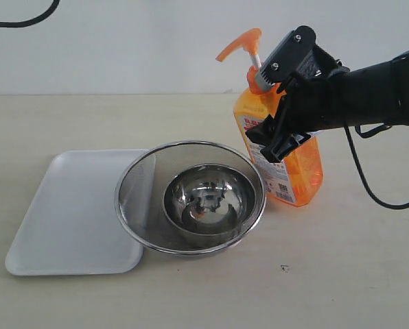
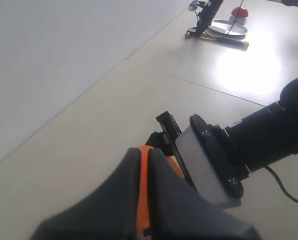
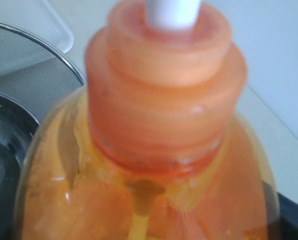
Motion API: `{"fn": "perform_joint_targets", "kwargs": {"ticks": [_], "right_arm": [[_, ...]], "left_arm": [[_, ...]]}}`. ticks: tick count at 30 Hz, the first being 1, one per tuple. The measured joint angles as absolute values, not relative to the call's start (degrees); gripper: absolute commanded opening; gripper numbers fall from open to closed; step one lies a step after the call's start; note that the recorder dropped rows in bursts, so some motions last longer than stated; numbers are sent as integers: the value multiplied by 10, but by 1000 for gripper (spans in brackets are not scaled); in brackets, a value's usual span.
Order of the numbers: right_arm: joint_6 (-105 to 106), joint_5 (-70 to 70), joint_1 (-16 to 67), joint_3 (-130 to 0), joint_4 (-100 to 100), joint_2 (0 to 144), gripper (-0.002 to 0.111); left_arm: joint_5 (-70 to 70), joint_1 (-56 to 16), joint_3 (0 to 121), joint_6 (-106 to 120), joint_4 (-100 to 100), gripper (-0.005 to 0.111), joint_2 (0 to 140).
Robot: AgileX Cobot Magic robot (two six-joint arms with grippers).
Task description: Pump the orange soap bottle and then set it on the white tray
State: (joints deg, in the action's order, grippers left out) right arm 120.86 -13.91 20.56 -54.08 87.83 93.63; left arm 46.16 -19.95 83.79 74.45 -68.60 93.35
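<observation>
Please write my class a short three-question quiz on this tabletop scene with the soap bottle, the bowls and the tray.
1. Short answer: which arm's gripper is at the soap bottle?
2. Multiple choice: what sits inside the mesh strainer? A) a sponge B) a small steel bowl C) a cup
3. True or false: the soap bottle stands on the white tray.

Key
1. The right arm's.
2. B.
3. False: it stands on the table, beside the mesh strainer.
</observation>
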Motion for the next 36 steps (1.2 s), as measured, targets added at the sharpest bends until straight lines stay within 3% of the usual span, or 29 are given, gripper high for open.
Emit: {"fn": "perform_joint_targets", "kwargs": {"ticks": [36], "right_arm": [[1208,-149,206,-541,876,936,0]], "left_arm": [[416,-252,849,712,-678,5,973]]}}
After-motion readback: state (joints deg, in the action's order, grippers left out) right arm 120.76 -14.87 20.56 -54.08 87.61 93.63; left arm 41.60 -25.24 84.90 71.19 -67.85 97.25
